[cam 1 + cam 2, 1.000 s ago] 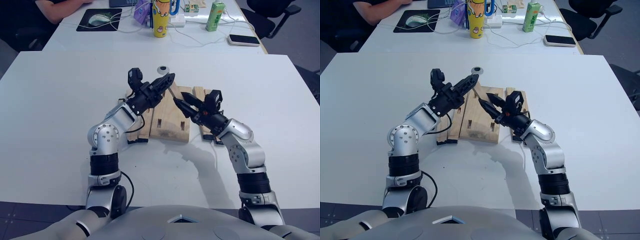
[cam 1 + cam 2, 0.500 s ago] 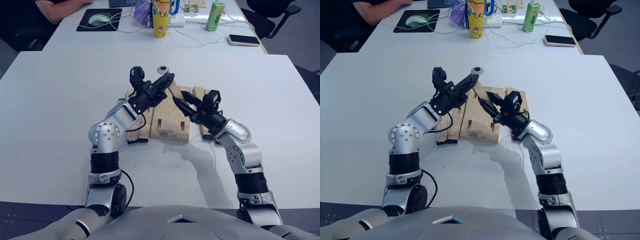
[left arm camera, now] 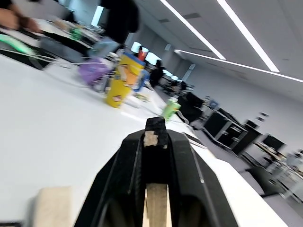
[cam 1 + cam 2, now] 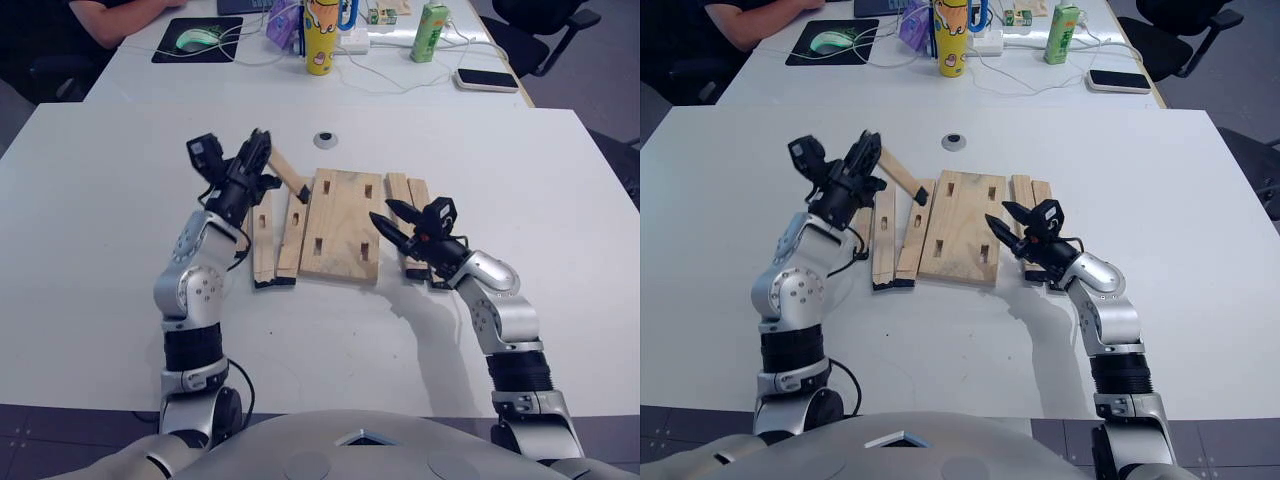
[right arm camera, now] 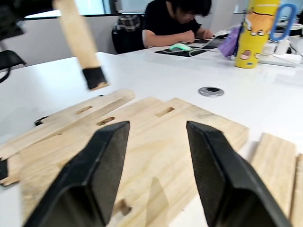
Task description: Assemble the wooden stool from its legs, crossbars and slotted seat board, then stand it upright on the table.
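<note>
At the left, the left claw (image 4: 256, 152) is seen raised above the white bench (image 4: 120, 200), closed on a wooden leg (image 4: 286, 174). The gripped end of that leg is hidden inside the claw, while its black-capped end is tilted down toward the seat board (image 4: 343, 218). Whether the cap touches anything cannot be made out. In the left wrist view a strip of pale wood is glimpsed between the closed fingers (image 3: 128, 161), and a blurred wooden end at the edge of that view cannot be identified. Just beside the left claw, a second leg (image 4: 263, 238) and a third leg (image 4: 291, 232) are laid flat on the bench side by side, with black caps at their near ends. Next to them the seat board is laid flat: a pale rectangle in which four slots can be counted, with a darker mark near its front edge. The right claw (image 4: 393, 217) is held low over the board's right edge with its fingers (image 5: 102, 165) partly open and nothing between them; contact with the board cannot be judged. Farthest right, two narrow wooden pieces (image 4: 400, 187) are laid side by side, and their black-capped near ends show beside the right claw. Whether they are legs or crossbars cannot be told.
</note>
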`<state>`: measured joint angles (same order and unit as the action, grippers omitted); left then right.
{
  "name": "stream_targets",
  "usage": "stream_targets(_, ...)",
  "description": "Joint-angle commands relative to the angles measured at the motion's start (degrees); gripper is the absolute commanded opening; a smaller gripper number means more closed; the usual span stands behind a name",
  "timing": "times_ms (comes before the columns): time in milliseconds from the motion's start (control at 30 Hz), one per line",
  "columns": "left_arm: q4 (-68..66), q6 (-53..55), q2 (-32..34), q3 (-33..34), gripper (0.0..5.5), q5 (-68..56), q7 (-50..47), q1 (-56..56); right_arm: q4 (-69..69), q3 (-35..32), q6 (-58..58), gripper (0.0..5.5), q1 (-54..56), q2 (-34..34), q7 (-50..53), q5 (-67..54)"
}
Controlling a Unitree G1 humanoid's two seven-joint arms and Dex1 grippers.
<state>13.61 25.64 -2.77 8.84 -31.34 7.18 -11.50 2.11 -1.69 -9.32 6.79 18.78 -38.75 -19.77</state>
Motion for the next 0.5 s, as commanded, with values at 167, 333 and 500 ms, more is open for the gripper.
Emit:
stream_targets(167, -5.31, -4.94, -1.34, -1.65, 0.44, 2.77, -0.20, 1.39, 0.64, 0.07, -0.16, 2.21, 1.75, -1.60, 0.53, -1.08)
stream_targets(333, -9.43, -6.56, -2.12, -1.48, 0.44, 2.49, 0.09, 1.34, 0.86, 0.63, -0.39, 2.21, 2.41, -2.04, 0.09, -0.90)
stream_targets(500, -12.61, -8.59, -2.40, -1.69, 0.44, 2.83, -0.10, 0.48, 0.85, 1.29, -0.21, 2.21, 2.52, -2.68, 0.35, -0.67)
